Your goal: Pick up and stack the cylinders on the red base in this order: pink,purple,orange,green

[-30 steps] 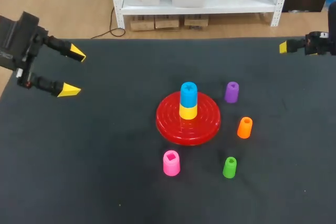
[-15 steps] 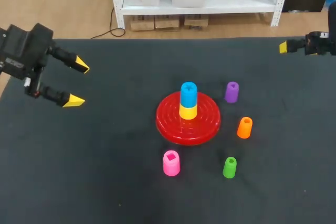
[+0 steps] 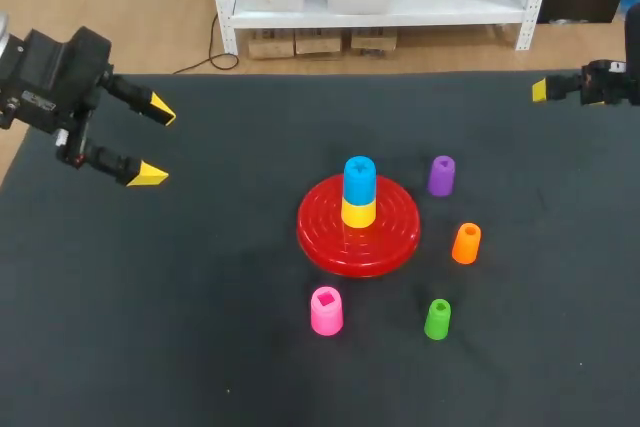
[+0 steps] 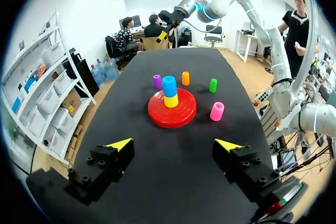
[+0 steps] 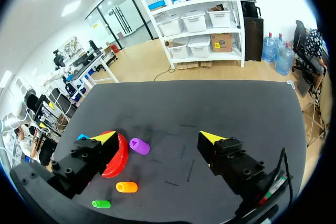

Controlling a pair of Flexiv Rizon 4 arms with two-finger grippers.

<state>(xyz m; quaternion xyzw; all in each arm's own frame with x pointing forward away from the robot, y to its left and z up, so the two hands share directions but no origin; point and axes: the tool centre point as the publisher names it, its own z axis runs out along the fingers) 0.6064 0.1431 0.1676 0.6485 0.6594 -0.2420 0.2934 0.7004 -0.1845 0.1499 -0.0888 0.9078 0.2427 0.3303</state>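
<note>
At the middle of the dark counter (image 3: 200, 327) sits the red base (image 3: 385, 237), bearing a blue cylinder (image 3: 359, 177) on a yellow one (image 3: 358, 213); the pink cylinder (image 3: 326, 310) stands near its front rim; green (image 3: 437, 319), orange (image 3: 466, 243) and purple (image 3: 441, 176) stand apart on its right; the left claw (image 3: 155, 143) and the right claw (image 5: 157, 137) each gape wide, holding nothing.

A black table (image 3: 200, 327), its top possibly covered in cloth, carries a round red base (image 3: 392, 239) near the middle. Four pieces stand upright apart from it: a purple cylinder (image 3: 441, 176) and an orange cylinder (image 3: 466, 243) to its right, and a pink cylinder (image 3: 326, 311) and a green cylinder (image 3: 437, 319) toward the front.
</note>
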